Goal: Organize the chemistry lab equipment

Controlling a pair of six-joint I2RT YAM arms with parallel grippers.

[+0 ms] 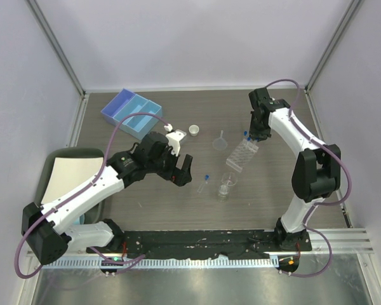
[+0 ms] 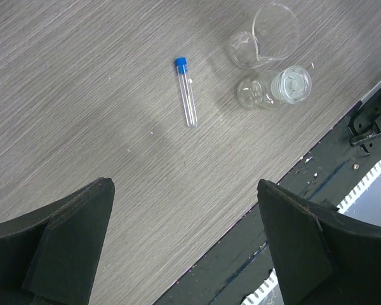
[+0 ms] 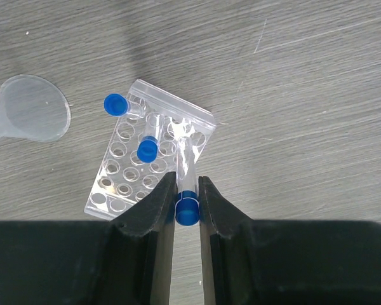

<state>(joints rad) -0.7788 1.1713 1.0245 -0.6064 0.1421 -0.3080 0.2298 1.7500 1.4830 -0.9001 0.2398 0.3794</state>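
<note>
With my arm stretched forward, my right gripper (image 3: 188, 190) pinched a clear blue-capped test tube (image 3: 185, 162) over the clear plastic tube rack (image 3: 117, 181); my left gripper (image 2: 184, 235) hung spread wide.

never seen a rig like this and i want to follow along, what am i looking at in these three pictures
A left robot arm and a right robot arm are bolted to a table. One picture looks down from above; the other two come from a camera on each wrist. On the table lie a clear rack, a funnel, a glass beaker, a small white dish, a blue tray and a loose test tube. The left gripper is open and empty. The right gripper is shut on another tube, over the rack.
</note>
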